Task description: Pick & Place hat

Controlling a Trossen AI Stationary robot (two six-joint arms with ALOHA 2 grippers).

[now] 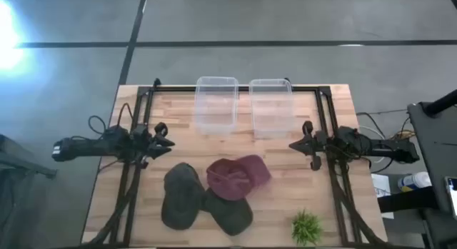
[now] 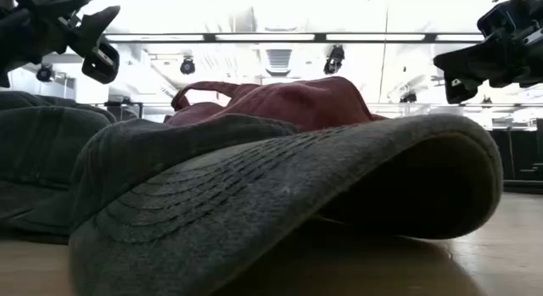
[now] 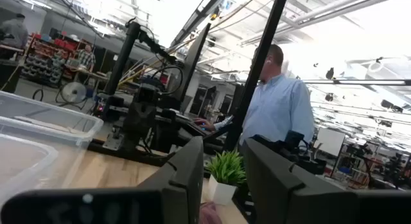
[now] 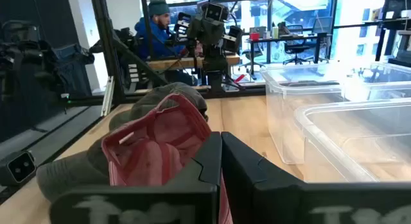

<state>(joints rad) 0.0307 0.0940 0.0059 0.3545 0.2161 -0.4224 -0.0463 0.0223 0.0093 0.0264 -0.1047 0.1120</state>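
Note:
Three caps lie near the table's near edge. A maroon cap (image 1: 238, 176) (image 4: 160, 140) lies with its opening turned up, and its edge rests on a dark grey cap (image 1: 228, 213) (image 2: 280, 194). A second dark grey cap (image 1: 182, 195) lies to their left. My left gripper (image 1: 166, 138) (image 3: 225, 179) hovers open above the table's left side, beyond the caps. My right gripper (image 1: 296, 144) (image 4: 221, 160) hovers shut at the right side and points at the maroon cap. Neither gripper touches anything.
Two clear plastic bins (image 1: 216, 103) (image 1: 271, 106) stand side by side at the far edge. A small green plant (image 1: 307, 226) stands near the right corner of the near edge. Bare wood lies between the bins and the caps. People (image 3: 276, 102) are in the room beyond the table.

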